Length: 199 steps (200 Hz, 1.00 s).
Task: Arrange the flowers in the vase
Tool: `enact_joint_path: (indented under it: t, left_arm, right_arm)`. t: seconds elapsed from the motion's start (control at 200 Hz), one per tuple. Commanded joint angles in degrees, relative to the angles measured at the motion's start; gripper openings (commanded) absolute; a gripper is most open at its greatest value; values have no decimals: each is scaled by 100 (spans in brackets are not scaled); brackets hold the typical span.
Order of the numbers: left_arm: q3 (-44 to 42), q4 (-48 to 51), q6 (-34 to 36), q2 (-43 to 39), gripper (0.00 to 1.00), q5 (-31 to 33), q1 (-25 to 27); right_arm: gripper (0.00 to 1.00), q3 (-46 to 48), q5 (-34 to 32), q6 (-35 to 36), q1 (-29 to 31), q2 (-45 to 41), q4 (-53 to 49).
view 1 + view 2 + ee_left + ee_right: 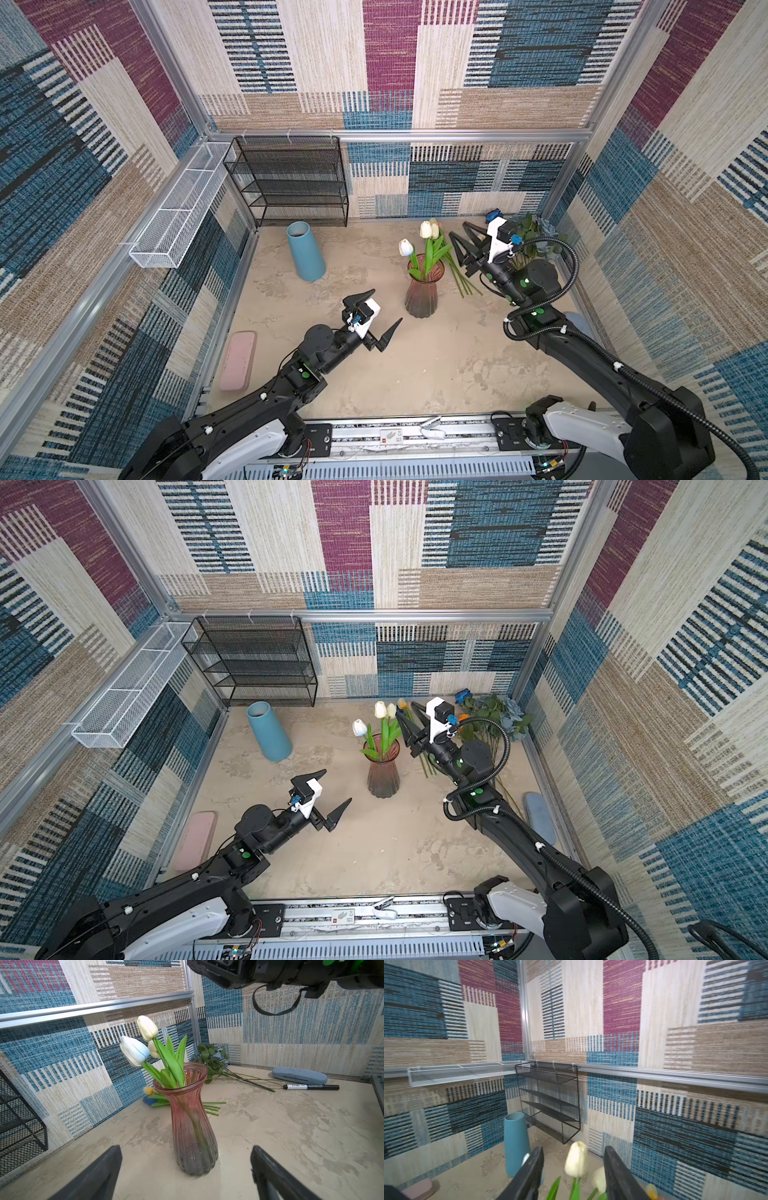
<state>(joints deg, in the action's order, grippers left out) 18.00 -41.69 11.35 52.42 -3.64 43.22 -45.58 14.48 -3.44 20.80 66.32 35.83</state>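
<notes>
The right gripper [458,229] has its jaws partly apart, gripping nothing, just beside the cream tulips [428,228]. These lean out of the ribbed pink glass vase [421,297] along with a pale blue-white tulip [406,247]. The left gripper [387,305] hovers near the vase's foot, jaws spread wide and empty. More green-stemmed flowers [463,278] lie loose on the mottled beige tabletop [436,365] behind the vase. A black marker [311,1087] lies nearby, its label too small to read.
</notes>
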Motion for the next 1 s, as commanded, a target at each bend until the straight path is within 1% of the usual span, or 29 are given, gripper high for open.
enact_joint_path:
  t: [0.0,0.06,0.1,0.135,0.22,0.275,0.356,0.421,0.511,0.621,0.701,0.836,0.876,0.992]
  left_arm:
    - [58,-117,-69,32,99,-179,-7]
    - [33,-167,-89,77,99,-174,-7]
    - [25,-191,-101,92,99,-173,-7]
    - [4,-199,-117,104,99,-172,-7]
    - [-30,-210,-125,119,99,-146,-7]
    - [-59,-208,-120,119,99,-108,-7]
    - [-111,-233,-131,105,99,-59,-7]
    - [-134,-268,-126,131,99,-32,-5]
    - [-147,-343,-120,226,99,-23,-7]
    - [-114,-418,-115,335,99,-40,-7]
    - [-112,-466,-118,367,99,-45,-7]
    - [-130,-464,-120,367,99,-24,-7]
    - [-140,-463,-122,361,99,-15,-7]
    - [-181,-458,-123,313,99,20,-7]
  right_arm:
    - [48,-185,98,-642,-632,360,-1141]
    - [47,-250,349,-1190,-1085,700,-1367]
    - [46,-377,389,-1353,-1278,977,-1649]
    - [46,-504,373,-1362,-1360,1233,-1925]
    - [47,-1027,432,-981,-1385,2003,-2816]
    - [47,-1396,356,-780,-1385,2551,-3448]
    - [45,-1761,335,-464,-1385,3234,-4023]
    - [42,-2103,258,-281,-1377,3709,-4448]
    - [41,-2385,378,-56,-1340,4090,-4609]
    - [42,-2631,-53,214,-1191,4397,-4687]
    - [45,-2891,-166,348,-1140,4656,-4870]
    - [45,-3088,-400,428,-1049,4898,-4815]
    - [43,-3170,-443,453,-1025,4977,-4829]
    - [35,-3376,-508,519,-949,5139,-4853]
